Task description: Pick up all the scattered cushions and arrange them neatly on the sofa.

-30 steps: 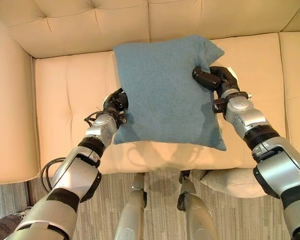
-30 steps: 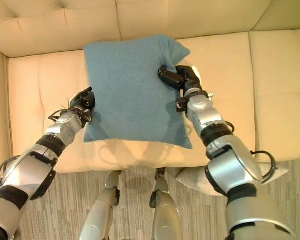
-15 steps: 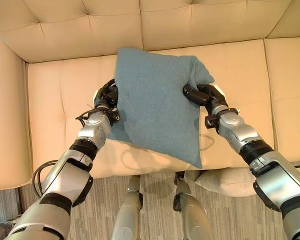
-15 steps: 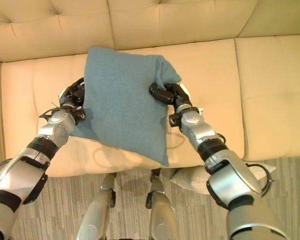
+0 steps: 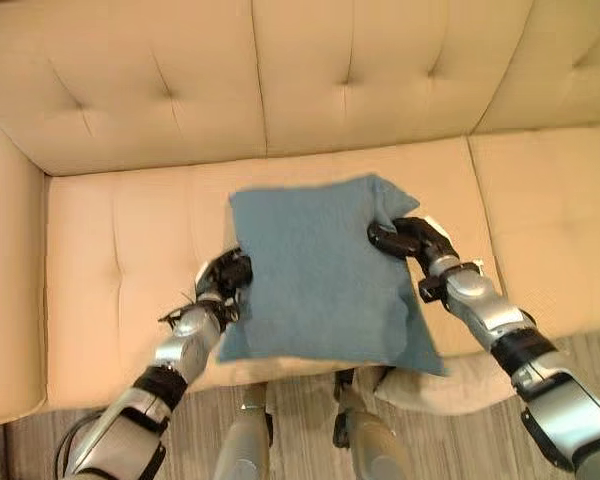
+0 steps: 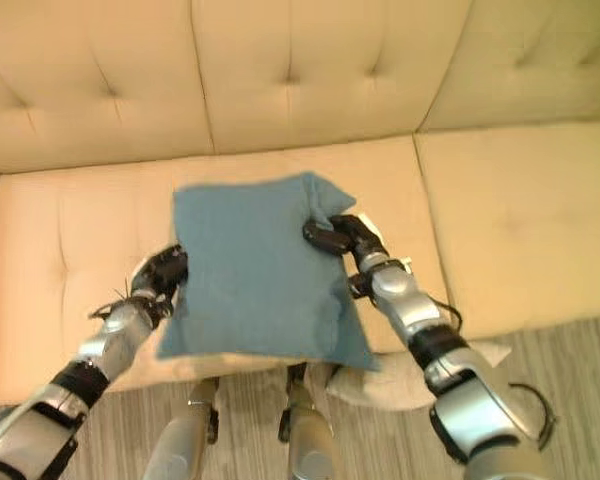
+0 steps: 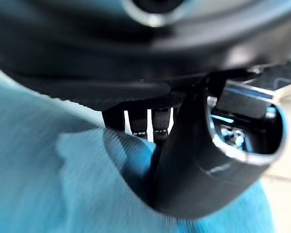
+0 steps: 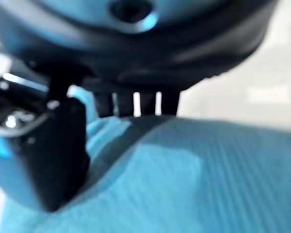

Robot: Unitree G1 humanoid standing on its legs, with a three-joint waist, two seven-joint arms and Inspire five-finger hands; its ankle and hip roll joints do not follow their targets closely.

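Note:
A blue square cushion (image 5: 315,275) hangs over the front of the sofa seat (image 5: 120,230), held between both hands. My left hand (image 5: 226,276) is curled on its left edge; the left wrist view shows its thumb (image 7: 194,165) pressed into the blue fabric (image 7: 48,194). My right hand (image 5: 408,238) pinches the upper right corner, and its thumb (image 8: 43,155) lies against the cushion (image 8: 194,184) in the right wrist view. A cream cushion (image 5: 450,385) lies on the floor under my right arm, partly hidden by the blue one.
The cream sofa has a tufted backrest (image 5: 280,80), an armrest (image 5: 5,300) at the left and a second seat pad (image 5: 550,220) to the right. Striped grey floor (image 6: 580,370) runs along the sofa's front.
The view has tilted up toward the backrest. Both hands have drawn the blue cushion back toward the seat's front edge, and it hangs squarer than before.

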